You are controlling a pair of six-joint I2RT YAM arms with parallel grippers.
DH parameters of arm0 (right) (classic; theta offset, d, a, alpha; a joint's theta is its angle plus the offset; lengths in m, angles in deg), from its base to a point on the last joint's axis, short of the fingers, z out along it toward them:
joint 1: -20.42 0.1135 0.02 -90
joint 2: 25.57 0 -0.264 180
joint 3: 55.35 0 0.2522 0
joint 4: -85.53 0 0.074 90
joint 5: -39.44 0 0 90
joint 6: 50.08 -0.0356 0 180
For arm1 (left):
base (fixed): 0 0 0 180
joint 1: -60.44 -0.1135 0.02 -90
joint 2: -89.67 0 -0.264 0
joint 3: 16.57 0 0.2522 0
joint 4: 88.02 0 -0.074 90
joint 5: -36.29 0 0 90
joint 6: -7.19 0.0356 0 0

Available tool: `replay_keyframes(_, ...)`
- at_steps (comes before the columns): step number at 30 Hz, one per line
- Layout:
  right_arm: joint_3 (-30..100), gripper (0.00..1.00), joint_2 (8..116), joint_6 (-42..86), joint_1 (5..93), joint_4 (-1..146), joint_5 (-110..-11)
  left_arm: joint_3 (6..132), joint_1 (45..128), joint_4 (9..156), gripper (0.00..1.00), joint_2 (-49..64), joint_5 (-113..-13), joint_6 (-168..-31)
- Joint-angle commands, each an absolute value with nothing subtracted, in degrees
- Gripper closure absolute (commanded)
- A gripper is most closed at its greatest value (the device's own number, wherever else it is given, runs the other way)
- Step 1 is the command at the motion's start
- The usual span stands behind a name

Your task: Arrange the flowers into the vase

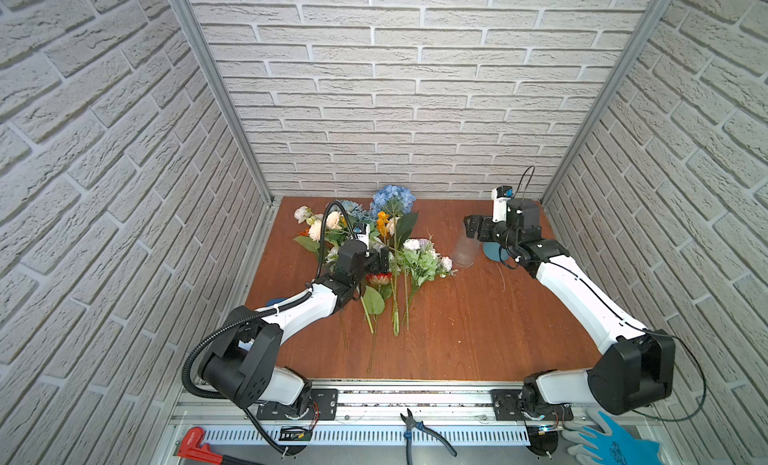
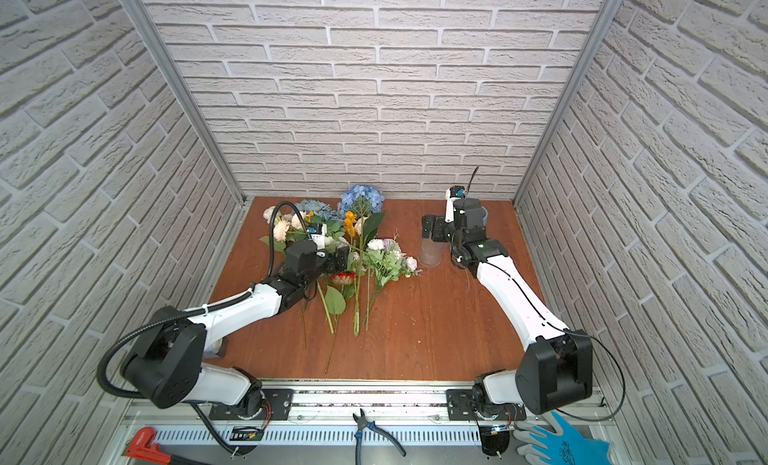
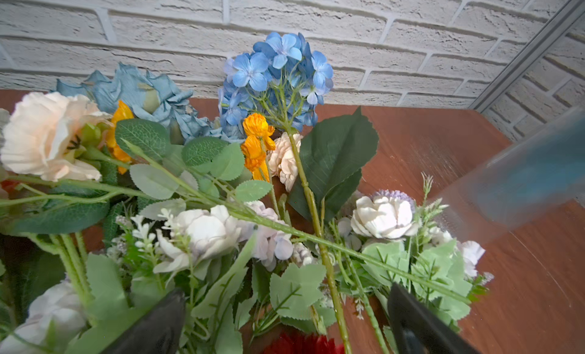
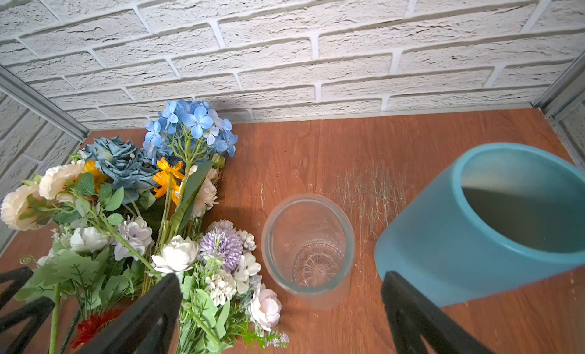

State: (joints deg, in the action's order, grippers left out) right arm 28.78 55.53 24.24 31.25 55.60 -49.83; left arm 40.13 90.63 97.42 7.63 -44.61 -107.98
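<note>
Flowers [image 1: 374, 251]: all heaped flat on the table [image 1: 457, 325], none yet in the glass vase [image 4: 308, 251] nearby; our left gripper [image 3: 285, 301] over them and right gripper [image 4: 280, 278] above the vase both gape empty; next, we judge, pinch one stem.

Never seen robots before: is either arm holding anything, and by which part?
Nothing is held: both arms' jaws stand open, left over the flowers, right by the clear glass vase.

Overhead stereo pair, wrist cameras sharing flowers [image 3: 205, 229]
</note>
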Motion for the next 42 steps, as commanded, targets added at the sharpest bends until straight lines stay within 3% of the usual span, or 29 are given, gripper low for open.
replay_keyframes(1, 32.7, 0.00, 59.0, 24.0, 32.0, 50.2, -46.4, 41.3, 90.9, 97.9, 0.02, 7.7, -45.5, -108.9)
replay_keyframes(11, 38.5, 0.01, 67.3, 26.2, 32.4, 47.1, -41.7, 41.5, 90.8, 97.8, 0.02, 8.3, -44.1, -107.5)
replay_keyframes(26, 40.1, 0.19, 70.7, 26.5, 32.7, 49.5, -41.1, 41.2, 90.8, 97.2, 0.02, 10.5, -41.1, -106.6)
replay_keyframes(36, 39.1, 0.50, 68.8, 26.0, 32.7, 49.4, -39.0, 40.9, 90.8, 97.5, 0.02, 11.7, -39.4, -105.2)
replay_keyframes(42, 37.7, 0.58, 63.4, 29.3, 32.6, 44.4, -35.2, 39.6, 90.8, 98.8, 0.02, 12.4, -38.9, -105.5)
